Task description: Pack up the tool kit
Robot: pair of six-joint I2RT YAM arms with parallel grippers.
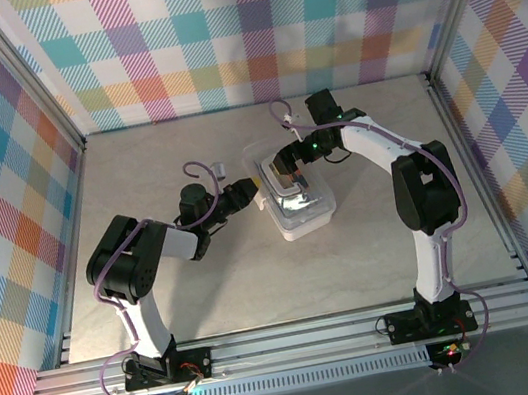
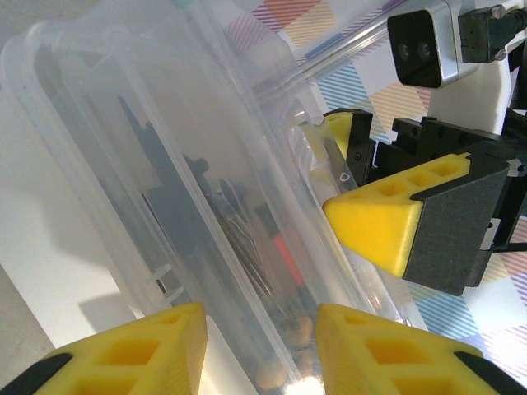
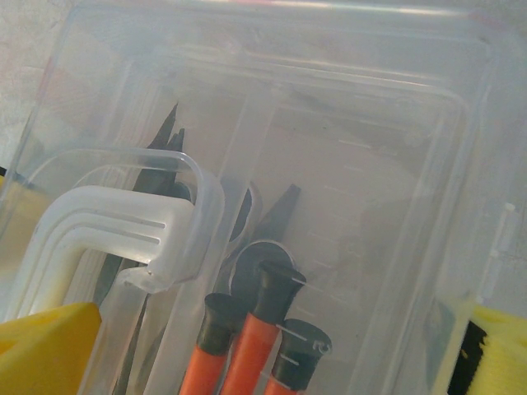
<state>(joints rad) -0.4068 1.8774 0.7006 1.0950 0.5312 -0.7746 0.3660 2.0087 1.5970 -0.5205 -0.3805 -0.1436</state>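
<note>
- One clear plastic case [image 1: 302,206] lies near the middle of the counter [image 1: 209,293], its long side running roughly away from the arm bases.
- Three orange-handled tools [image 3: 247,350] with black collars lie side by side inside it, seen from the right wrist. Dark pointed plier tips [image 3: 278,210] lie beyond them.
- Its white handle [image 3: 107,234] sits at the left of that same view, folded over the dark tips.
- From the left wrist the case shows as stacked clear walls, with a dark tool and a spot of red blurred behind them.
- At the case's left edge, the left claw [image 2: 262,346] stands about half closed. A clear rim runs down between its yellow fingers [image 2: 123,354]. I cannot tell whether they are pressing on that rim.
- Over the far end of the case, the right claw [image 1: 285,169] is spread wide. Both yellow fingers stand over the lid, and it has hold of nothing that I can see.
- Around the counter stand plaid walls [image 1: 216,33], with aluminium rails [image 1: 298,339] along the near edge.
</note>
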